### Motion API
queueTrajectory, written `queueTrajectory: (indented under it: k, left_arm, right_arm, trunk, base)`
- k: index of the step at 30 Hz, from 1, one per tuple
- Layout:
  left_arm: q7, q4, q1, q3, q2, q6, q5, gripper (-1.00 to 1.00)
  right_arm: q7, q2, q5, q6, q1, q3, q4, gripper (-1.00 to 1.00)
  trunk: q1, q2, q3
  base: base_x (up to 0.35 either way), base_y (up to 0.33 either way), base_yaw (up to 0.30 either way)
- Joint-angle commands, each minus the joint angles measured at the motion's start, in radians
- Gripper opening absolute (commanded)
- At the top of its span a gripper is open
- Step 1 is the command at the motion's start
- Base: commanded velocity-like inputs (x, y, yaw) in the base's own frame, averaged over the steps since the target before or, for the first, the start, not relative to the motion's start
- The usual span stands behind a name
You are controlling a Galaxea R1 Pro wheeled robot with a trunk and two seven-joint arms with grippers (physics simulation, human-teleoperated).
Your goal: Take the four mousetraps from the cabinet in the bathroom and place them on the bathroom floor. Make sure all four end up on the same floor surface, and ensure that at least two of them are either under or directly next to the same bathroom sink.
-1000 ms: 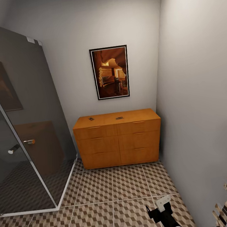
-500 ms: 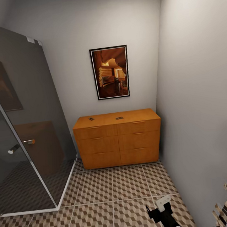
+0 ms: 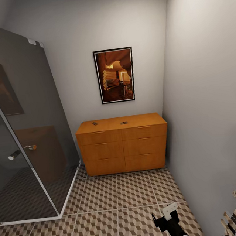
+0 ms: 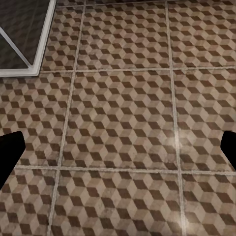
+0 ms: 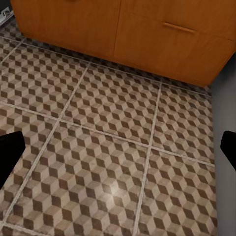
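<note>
Cabinet: the cabinet (image 3: pixel 123 144) stands against the far wall, orange-brown, two columns of drawers, its right end near the right-hand wall; its lower drawers (image 5: pixel 147 34) also show in the right wrist view.
Mousetraps: two small dark items lie on the cabinet top, one mousetrap (image 3: pixel 95 123) toward the left and another mousetrap (image 3: pixel 124 122) near the middle, well apart from each other (too small to make out any detail).
Bathroom floor: the bathroom floor (image 3: pixel 118 203) with its cube-pattern tiles runs from the cabinet's foot to the near edge; it shows under both wrist cameras too (image 4: pixel 123 123).
Shower: a dark glass shower enclosure (image 3: pixel 23 138) fills the left side, with a chrome door handle (image 3: pixel 30 147).
Wall: a framed picture (image 3: pixel 115 75) hangs on the far wall above the cabinet.
Right gripper: the right gripper (image 3: pixel 166 216) hangs low at the near right, over the floor, holding nothing; its fingers (image 5: pixel 10 152) sit at the opposite edges of the right wrist view, spread wide.
Left gripper: the left fingers (image 4: pixel 10 150) likewise stand wide apart over bare tiles, nothing between them.
</note>
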Motion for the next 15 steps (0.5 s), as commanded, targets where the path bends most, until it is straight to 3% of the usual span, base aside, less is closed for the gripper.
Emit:
queueTrajectory:
  k: [1,15]
  left_arm:
    - [-0.002,0.004,-0.001,-0.008,0.000,-0.005,0.008,1.00]
    - [-0.002,0.004,-0.001,-0.008,0.000,-0.005,0.008,1.00]
  right_arm:
    - [-0.010,0.000,0.010,-0.001,0.000,0.003,0.001,1.00]
    - [-0.010,0.000,0.010,-0.001,0.000,0.003,0.001,1.00]
  trunk:
    - [0.000,-0.001,0.000]
    - [0.000,-0.001,0.000]
  base:
    - [0.000,0.000,0.000]
    - [0.000,0.000,0.000]
